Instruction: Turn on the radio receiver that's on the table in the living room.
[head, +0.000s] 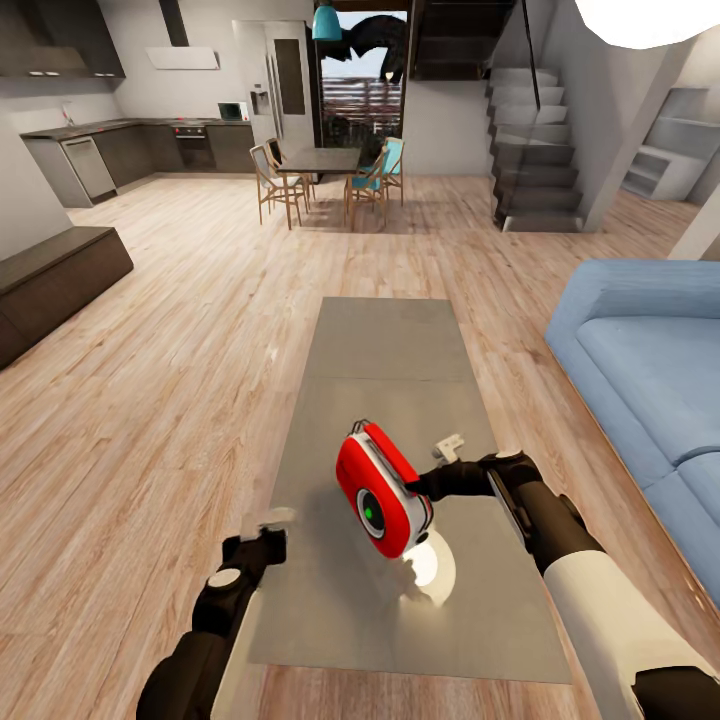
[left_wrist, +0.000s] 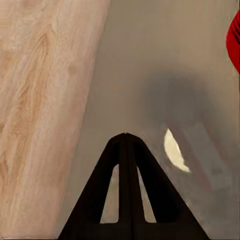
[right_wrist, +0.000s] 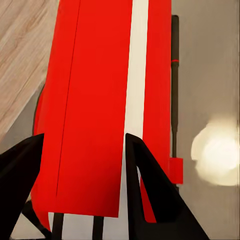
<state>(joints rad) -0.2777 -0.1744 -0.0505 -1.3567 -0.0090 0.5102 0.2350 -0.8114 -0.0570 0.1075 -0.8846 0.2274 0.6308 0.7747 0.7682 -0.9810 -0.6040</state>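
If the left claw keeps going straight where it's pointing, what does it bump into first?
Probably the table. The left gripper is shut and points down at bare grey tabletop. The radio sits off to the side, so it looks out of that line.

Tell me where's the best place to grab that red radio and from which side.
Grip the radio receiver across its narrow body, fingers on its broad front and back, coming from the sofa side. It is held tilted above the table, its white-trimmed edge facing the right gripper, whose fingers already straddle it so.

blue sofa (head: 650, 380) | dining table (head: 322, 160) | staircase (head: 535, 150) | fridge (head: 275, 85)
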